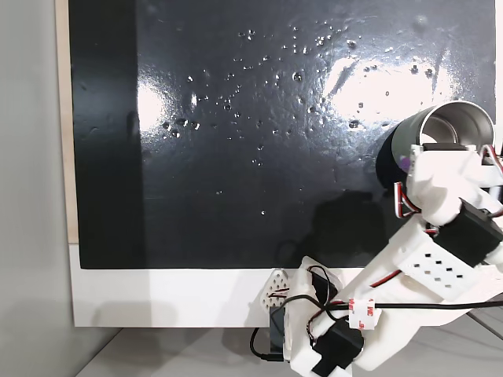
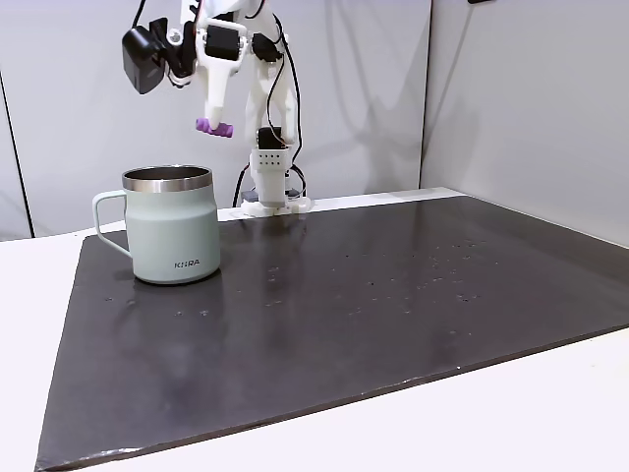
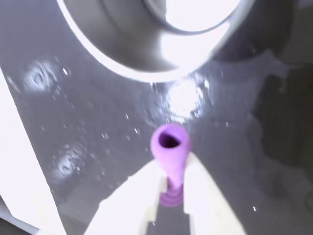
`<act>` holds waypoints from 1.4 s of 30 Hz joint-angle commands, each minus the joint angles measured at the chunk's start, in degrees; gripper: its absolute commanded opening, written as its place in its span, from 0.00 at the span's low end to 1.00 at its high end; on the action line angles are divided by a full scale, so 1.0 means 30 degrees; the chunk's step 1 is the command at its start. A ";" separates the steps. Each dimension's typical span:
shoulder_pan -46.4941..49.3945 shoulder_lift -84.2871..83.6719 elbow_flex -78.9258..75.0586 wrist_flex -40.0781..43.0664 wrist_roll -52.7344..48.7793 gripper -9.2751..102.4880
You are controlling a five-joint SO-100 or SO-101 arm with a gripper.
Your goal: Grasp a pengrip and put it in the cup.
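My gripper [image 2: 215, 120] is shut on the light-purple pengrip [image 2: 214, 127] and holds it in the air, above and slightly right of the cup [image 2: 175, 226] in a fixed view. The cup is a grey-green metal mug with a steel rim and a handle on its left. In a fixed view from above, the pengrip [image 1: 404, 164] shows as a small purple spot at the cup's [image 1: 444, 126] near rim. In the wrist view the pengrip [image 3: 170, 148] sticks out between the white fingers [image 3: 128, 205], with the cup's shiny mouth [image 3: 146, 44] just beyond it.
A large black mat [image 2: 344, 295] covers the white table [image 2: 550, 413]. The arm's base [image 2: 270, 192] stands at the mat's far edge behind the cup. White walls rise behind the table.
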 commanded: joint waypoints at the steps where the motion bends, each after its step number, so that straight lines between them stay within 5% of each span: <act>1: 0.0879 0.0469 -0.0059 -0.1846 -0.0703 0.08; 14: 0.2432 -0.0762 0.0937 -0.7559 -0.2109 0.08; 20: 0.2490 -0.0996 0.0820 -0.7588 -0.2080 0.13; 29: 0.2666 -0.1172 0.0000 -0.6094 -0.1348 0.42; 42: 0.2578 -0.1348 0.0000 -0.5889 -0.1582 0.43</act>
